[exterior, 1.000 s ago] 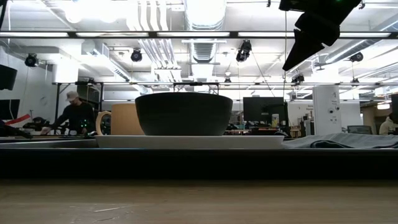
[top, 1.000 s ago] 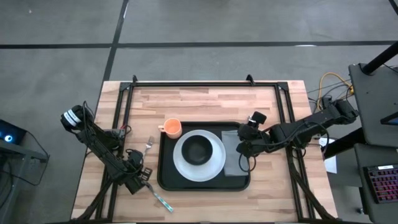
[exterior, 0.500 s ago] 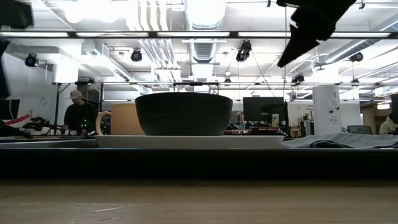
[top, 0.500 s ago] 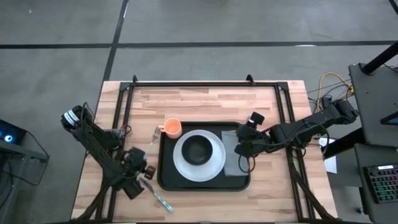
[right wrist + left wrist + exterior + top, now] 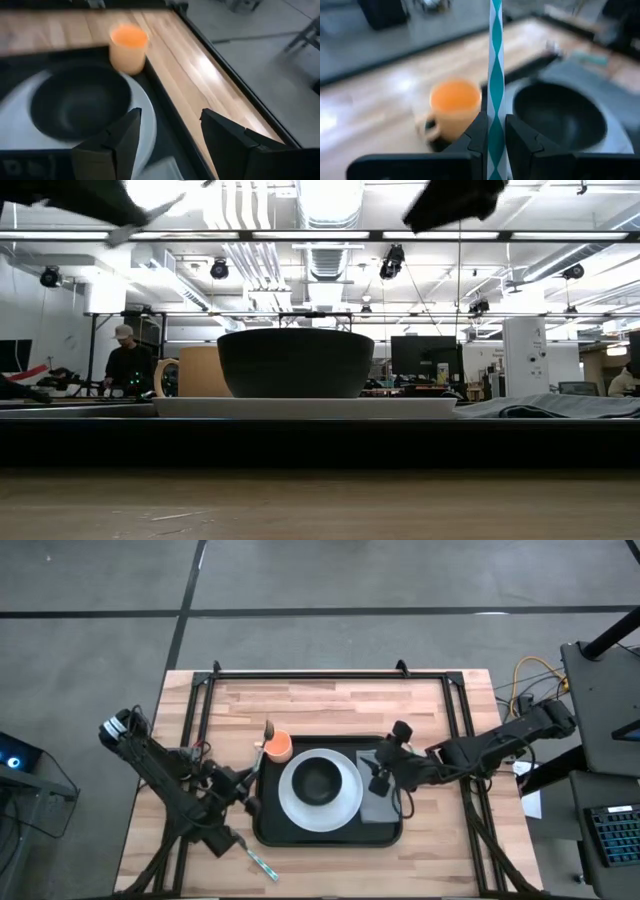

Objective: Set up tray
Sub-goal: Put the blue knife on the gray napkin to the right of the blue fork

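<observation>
Tray (image 5: 330, 830): black, rectangular, with rounded corners and a raised rim, lying at the middle of the wooden table (image 5: 330, 700). On the tray rests a white plate (image 5: 345, 805) carrying a dark bowl (image 5: 319, 780). A grey napkin (image 5: 378, 802) lies flat on the tray just beside the plate, on the right arm's side. An orange mug (image 5: 277, 746) stands at the tray's far corner on the left arm's side, close to the plate.

Left gripper (image 5: 246, 790): above the tray's edge on the left arm's side, near the mug. In the left wrist view its fingers (image 5: 476, 134) are closed on a utensil handle (image 5: 495, 75) striped in teal and white, which runs straight up between them; the mug (image 5: 454, 106) and bowl (image 5: 560, 112) appear beyond. In the high view the utensil's metal end (image 5: 268, 728) shows past the mug; whether it is a fork or a spoon cannot be told.

Right gripper (image 5: 380, 775): above the napkin, at the plate's edge. In the right wrist view its fingers (image 5: 120, 137) stand apart with nothing between them, and the bowl (image 5: 80, 102), plate (image 5: 145, 127) and mug (image 5: 128, 47) lie ahead.

A second striped utensil (image 5: 258, 860) lies on the table near the tray's near corner on the left arm's side.

In the low view the bowl (image 5: 295, 362) sits on the plate (image 5: 305, 407), and a person (image 5: 125, 365) stands in the room behind.
</observation>
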Robot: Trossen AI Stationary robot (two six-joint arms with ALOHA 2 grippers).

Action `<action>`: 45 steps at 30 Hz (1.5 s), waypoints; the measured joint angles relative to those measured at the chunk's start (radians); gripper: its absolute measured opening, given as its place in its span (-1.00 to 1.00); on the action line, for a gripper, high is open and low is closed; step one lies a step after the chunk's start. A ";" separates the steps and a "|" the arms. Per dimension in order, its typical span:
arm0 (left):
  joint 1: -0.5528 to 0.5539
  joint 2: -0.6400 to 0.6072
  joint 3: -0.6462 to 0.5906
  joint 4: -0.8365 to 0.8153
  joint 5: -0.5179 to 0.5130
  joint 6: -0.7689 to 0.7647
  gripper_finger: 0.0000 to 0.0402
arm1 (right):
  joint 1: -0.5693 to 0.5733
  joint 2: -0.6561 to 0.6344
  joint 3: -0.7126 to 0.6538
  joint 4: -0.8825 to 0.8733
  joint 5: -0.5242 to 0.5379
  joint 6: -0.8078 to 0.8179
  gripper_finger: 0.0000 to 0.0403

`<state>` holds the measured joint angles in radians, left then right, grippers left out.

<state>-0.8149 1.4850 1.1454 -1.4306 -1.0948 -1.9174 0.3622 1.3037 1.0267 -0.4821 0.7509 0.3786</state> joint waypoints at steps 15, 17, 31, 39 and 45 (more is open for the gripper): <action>0.333 0.095 0.000 0.504 -0.381 0.489 -0.87 | 0.002 0.007 -0.006 0.449 0.023 -0.169 -0.11; 0.349 0.098 0.000 0.617 -0.413 0.600 -0.87 | 0.001 0.007 -0.007 0.477 0.038 -0.210 -0.12; 0.358 0.178 0.070 0.927 -0.453 0.952 -0.87 | -0.062 0.115 -0.046 0.881 -0.013 -0.406 -0.26; 0.366 0.224 0.140 0.923 -0.456 1.000 -0.87 | -0.108 0.219 0.001 0.967 -0.079 -0.404 -0.32; 0.365 0.237 0.145 0.932 -0.457 1.001 -0.87 | -0.126 0.218 0.008 0.971 -0.150 -0.422 -0.39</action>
<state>-0.4503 1.7219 1.2903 -0.4989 -1.5520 -0.9167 0.2365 1.5213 1.0351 0.4891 0.6006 -0.0438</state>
